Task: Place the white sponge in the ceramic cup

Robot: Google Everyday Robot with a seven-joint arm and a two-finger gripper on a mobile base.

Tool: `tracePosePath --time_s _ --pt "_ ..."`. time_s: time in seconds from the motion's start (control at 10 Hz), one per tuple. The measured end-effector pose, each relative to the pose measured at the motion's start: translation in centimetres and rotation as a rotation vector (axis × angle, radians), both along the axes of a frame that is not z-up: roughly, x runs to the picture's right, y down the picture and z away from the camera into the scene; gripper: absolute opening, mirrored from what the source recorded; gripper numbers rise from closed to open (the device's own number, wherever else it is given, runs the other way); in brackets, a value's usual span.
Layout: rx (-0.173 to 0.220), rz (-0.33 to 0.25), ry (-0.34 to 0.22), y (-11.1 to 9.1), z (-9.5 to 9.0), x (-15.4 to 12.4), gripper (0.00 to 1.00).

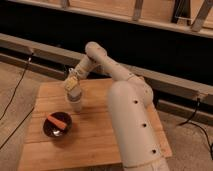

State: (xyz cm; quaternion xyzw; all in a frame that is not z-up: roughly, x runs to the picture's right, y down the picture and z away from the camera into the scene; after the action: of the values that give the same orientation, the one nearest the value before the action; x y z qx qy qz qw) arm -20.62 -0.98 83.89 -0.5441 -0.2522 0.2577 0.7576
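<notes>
Gripper (73, 81) hangs just above the ceramic cup (76, 103), left-centre on the wooden table (95, 137); jaws pinch the white sponge (73, 85), seemingly lined up over the rim for release; dark bowl (56, 126) sits nearer.

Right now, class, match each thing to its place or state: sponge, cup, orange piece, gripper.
Things:
1 sponge
2 cup
3 orange piece
4 gripper

Places or states:
A in the dark bowl
B standing on the wooden table
C held just above the cup
D shut on the sponge

Pairs: 1-C, 2-B, 3-A, 4-D
</notes>
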Motion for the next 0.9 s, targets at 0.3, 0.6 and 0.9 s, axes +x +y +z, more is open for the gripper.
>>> tracePosePath --time_s 0.3,0.6,0.9 --pt "-0.004 0.032 0.009 -0.43 -0.23 -0.10 0.00" --pt "-0.002 0.057 0.016 -0.30 -0.39 -0.03 0.00" --pt "0.003 0.086 0.028 0.36 -0.65 -0.36 0.00"
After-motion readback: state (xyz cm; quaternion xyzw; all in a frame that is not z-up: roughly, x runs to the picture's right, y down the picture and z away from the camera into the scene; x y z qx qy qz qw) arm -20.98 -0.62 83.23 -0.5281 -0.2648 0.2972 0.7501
